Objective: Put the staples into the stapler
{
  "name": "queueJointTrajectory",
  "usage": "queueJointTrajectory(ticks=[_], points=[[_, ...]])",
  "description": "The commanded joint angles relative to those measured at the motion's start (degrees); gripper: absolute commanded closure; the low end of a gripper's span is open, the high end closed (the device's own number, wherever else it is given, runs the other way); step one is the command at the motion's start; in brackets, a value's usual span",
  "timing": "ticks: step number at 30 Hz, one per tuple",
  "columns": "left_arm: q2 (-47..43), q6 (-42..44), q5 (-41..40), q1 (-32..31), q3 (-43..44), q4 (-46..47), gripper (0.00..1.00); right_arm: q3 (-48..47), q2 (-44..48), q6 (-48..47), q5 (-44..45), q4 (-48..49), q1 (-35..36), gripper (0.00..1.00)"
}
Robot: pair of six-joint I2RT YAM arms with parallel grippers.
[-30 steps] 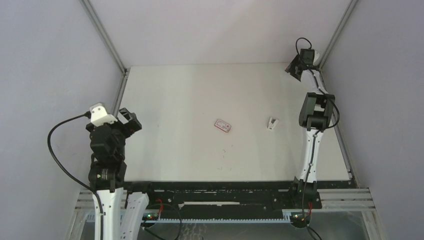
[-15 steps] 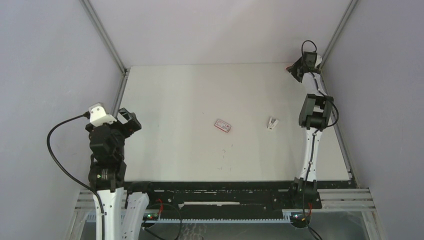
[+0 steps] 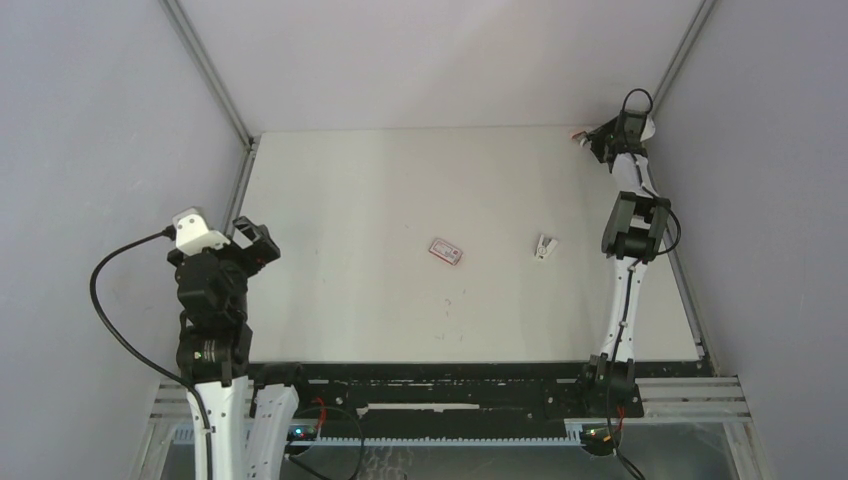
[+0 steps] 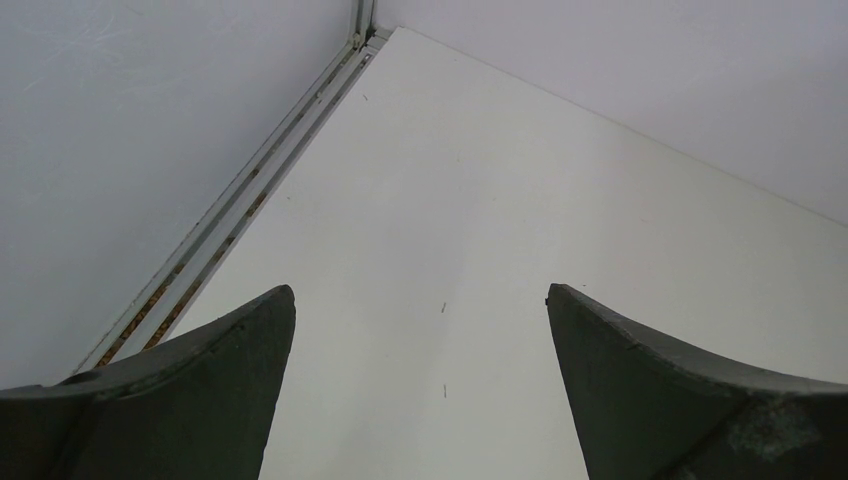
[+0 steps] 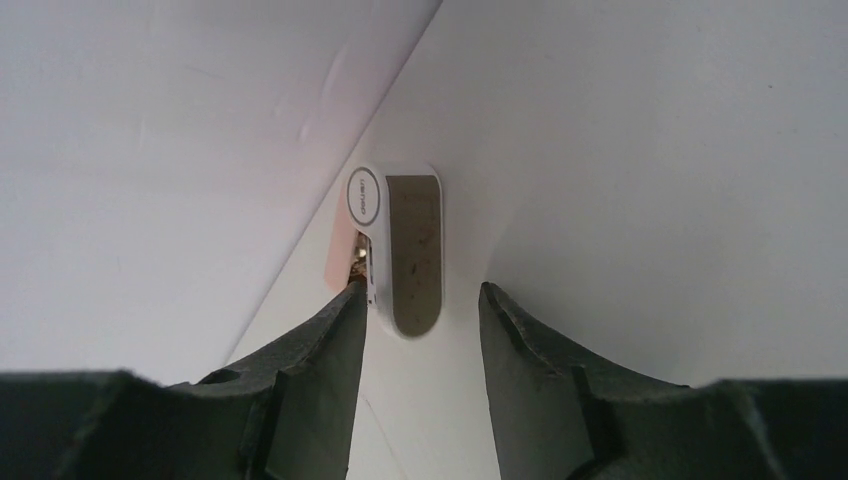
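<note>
- Staples [image 3: 446, 251] lie flat near the middle of the table [image 3: 340, 300]: a pink box with a white label, turned a little askew.
- To the right of the staples, and apart from them, lies a small grey-and-white clip [image 3: 544, 246].
- The right arm [image 3: 622, 300] stretches long to the table's far right corner.
- The stapler [image 5: 412, 250] lies in that corner, close along the foot of the wall [image 5: 150, 150]. It has a white shell, a grey-tan face turned up, and its rounded end points toward the wrist camera.
- The right claw [image 5: 422, 292] stands partly apart, one finger on each side of the stapler's near end.
- Its right finger [image 5: 530, 350] is clear of the stapler. Its left finger [image 5: 320, 350] is at the stapler's edge, perhaps touching; the view does not settle it.
- From above, the stapler is almost wholly hidden behind the right claw, and only a pink speck shows beside it.
- The left claw [image 4: 420, 292] is spread wide with nothing between its fingers. It hangs over bare table near the left edge, well apart from the staples.
- The left arm [image 3: 210, 300] is folded up close to its base.
</note>
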State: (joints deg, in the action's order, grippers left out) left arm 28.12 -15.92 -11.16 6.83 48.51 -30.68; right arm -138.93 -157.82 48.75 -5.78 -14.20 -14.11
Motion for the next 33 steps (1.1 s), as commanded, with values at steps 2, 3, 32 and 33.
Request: queueJointTrajectory(ticks=[2,3,32,33], points=[[-0.30,-0.76,2.13,1.38,-0.94,2.90,0.00,-2.98,-1.77,3.88,-2.41,4.22,-0.37,0.53],[-0.27,-0.77,2.27,1.61,-0.89,2.98,0.00,-3.65,-2.24,4.08,-2.75,4.19,-0.39,0.54],[-1.85,-1.39,2.81,3.41,-1.44,3.51,0.00,10.24,3.77,8.33,-11.11,11.46,-1.29,1.00],[-1.95,-1.37,2.81,3.40,-1.48,3.52,0.00,10.75,4.40,8.11,-12.23,11.32,-1.47,1.00]])
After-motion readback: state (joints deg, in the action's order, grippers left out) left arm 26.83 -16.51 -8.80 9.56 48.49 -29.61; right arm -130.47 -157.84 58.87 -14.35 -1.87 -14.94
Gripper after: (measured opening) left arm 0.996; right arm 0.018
